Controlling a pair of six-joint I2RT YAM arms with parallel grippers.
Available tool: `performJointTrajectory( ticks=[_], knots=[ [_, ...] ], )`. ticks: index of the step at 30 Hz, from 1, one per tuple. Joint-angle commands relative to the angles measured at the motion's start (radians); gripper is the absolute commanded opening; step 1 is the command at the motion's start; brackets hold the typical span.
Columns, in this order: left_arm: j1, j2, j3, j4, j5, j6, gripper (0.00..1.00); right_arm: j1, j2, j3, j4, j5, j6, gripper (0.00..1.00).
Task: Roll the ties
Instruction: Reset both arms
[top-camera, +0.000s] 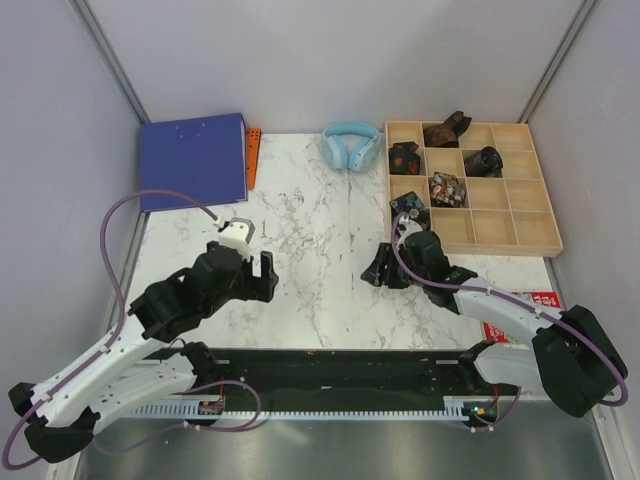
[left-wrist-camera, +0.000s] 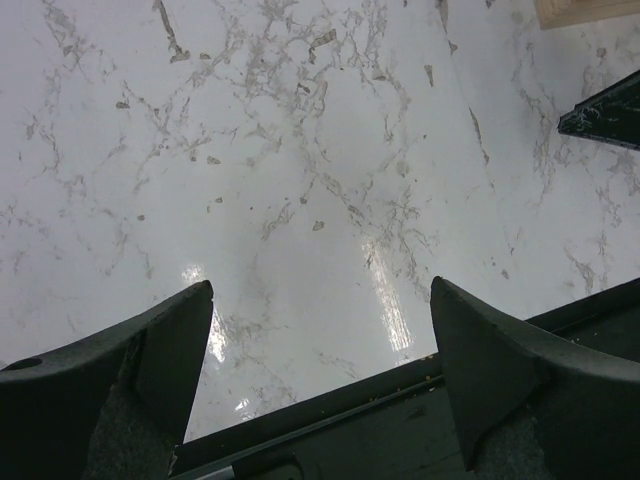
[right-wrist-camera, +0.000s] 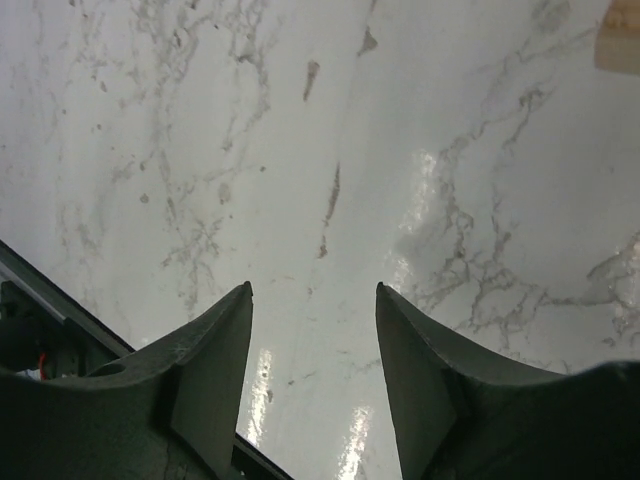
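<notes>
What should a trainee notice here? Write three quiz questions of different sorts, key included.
1. True or false: the left fingers hold a tie.
2. What lies between the blue binder and the wooden tray? A headphones; B mug; C scissors.
3. Fill in: the rolled ties sit in the tray's ____.
Key: 1 false; 2 A; 3 compartments.

My top camera looks steeply down from above the near edge and takes in the whole marble bench (top-camera: 320, 260). Each wrist camera hovers close over that same marble, looking past my left tool (left-wrist-camera: 320, 288) and right tool (right-wrist-camera: 313, 290) at its lower frame edge.
</notes>
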Motion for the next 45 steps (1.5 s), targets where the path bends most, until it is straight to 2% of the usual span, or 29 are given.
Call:
performJointTrajectory(
  ticks=[1,9,16,25,34,38,45],
  knots=[
    [-0.001,-0.036,-0.004,-0.011,-0.054,-0.044,0.94,0.01,-0.034,-0.111,0.189,0.03,0.021,0.61],
    [-0.001,-0.076,-0.021,-0.002,-0.007,-0.033,0.93,0.01,-0.071,-0.172,0.26,0.064,0.016,0.63],
    [-0.001,-0.108,-0.001,0.002,0.007,-0.031,0.94,0.01,-0.025,-0.146,0.242,0.075,0.015,0.64],
    [-0.003,-0.165,-0.017,0.022,0.022,-0.01,0.93,0.01,-0.055,-0.166,0.248,0.101,0.025,0.64],
    [-0.001,-0.153,-0.019,0.022,0.042,-0.008,0.91,0.01,-0.198,-0.241,0.257,0.185,0.078,0.65],
    [-0.003,-0.147,-0.017,0.026,0.052,-0.004,0.9,0.008,-0.299,-0.293,0.252,0.277,0.108,0.66],
    [-0.003,-0.151,-0.021,0.027,0.053,-0.002,0.9,0.01,-0.355,-0.316,0.239,0.328,0.128,0.65]
  ],
)
